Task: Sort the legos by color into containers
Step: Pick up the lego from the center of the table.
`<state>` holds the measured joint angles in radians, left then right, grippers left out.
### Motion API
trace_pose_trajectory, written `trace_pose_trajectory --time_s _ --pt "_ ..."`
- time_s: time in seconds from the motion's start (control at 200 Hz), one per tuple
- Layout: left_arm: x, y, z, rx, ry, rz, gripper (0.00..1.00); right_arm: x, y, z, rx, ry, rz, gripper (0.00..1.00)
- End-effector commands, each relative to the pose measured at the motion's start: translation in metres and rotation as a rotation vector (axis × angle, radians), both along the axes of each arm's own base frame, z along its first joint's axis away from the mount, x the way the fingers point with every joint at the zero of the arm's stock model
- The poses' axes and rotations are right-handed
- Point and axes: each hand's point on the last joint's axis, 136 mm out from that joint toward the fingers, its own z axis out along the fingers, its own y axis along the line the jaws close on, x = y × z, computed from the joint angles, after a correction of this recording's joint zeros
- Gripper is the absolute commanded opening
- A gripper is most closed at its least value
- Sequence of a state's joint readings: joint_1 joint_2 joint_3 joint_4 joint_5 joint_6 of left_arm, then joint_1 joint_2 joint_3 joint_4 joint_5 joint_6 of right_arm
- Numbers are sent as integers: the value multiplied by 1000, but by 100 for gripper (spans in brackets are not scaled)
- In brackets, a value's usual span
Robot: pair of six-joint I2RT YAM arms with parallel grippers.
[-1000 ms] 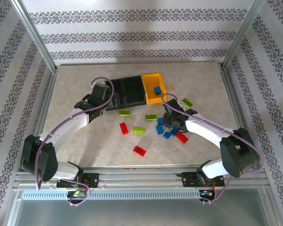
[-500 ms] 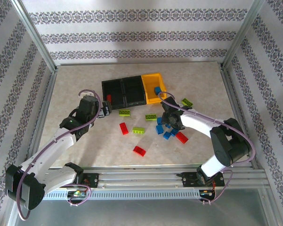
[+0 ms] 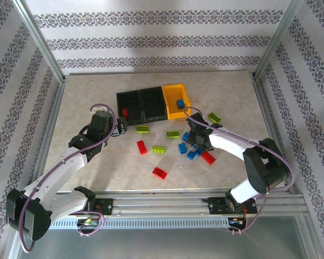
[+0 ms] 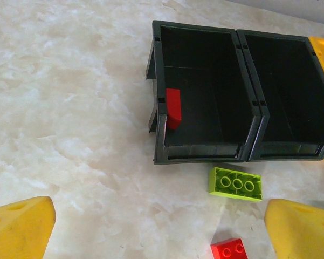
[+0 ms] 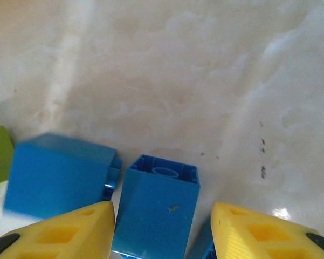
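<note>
Marbled table (image 5: 178,70) showed beyond my right tool (image 5: 162,229), half open astride a blue brick (image 5: 156,210) just beside its neighbour (image 5: 59,175), so I judged I should centre, drop straight and clench squarely; left tool (image 4: 162,226) hung released near the bins (image 4: 247,75).

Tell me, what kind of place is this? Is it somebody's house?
Probably a robot practice booth, not a house. A left arm and right arm are bolted to a metal rail at the table edge, and metal posts with patterned walls box it in.
</note>
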<state>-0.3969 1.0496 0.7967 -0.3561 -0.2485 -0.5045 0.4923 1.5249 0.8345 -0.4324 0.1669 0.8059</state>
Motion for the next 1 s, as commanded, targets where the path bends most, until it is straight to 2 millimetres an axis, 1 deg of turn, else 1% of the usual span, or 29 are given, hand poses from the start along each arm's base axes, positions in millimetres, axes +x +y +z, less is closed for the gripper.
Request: trace_pose_trajectory --time_s 0.0,0.115,0.275,0.485,0.65,0.814,0.889,0.994 --pt "-4 10 -3 8 12 40 100 -6 -10 5 -7 -12 -17 51" --pt "-4 10 -4 6 12 40 100 -7 -14 4 -14 -15 -22 51" --pt "-5 11 -6 6 19 42 100 -8 -16 -2 -25 0 -18 51" --pt "-6 12 -7 11 25 43 100 -1 -8 -2 -20 9 24 50" --pt "-6 12 -7 10 26 47 99 5 1 7 -5 -5 57 53" --pt "-6 11 -7 5 24 46 100 5 7 14 -3 -19 76 56" --pt "-6 11 -8 4 24 45 100 5 8 14 -3 -20 78 56" --pt "-5 10 -8 4 26 45 100 4 6 9 -17 -7 76 57"
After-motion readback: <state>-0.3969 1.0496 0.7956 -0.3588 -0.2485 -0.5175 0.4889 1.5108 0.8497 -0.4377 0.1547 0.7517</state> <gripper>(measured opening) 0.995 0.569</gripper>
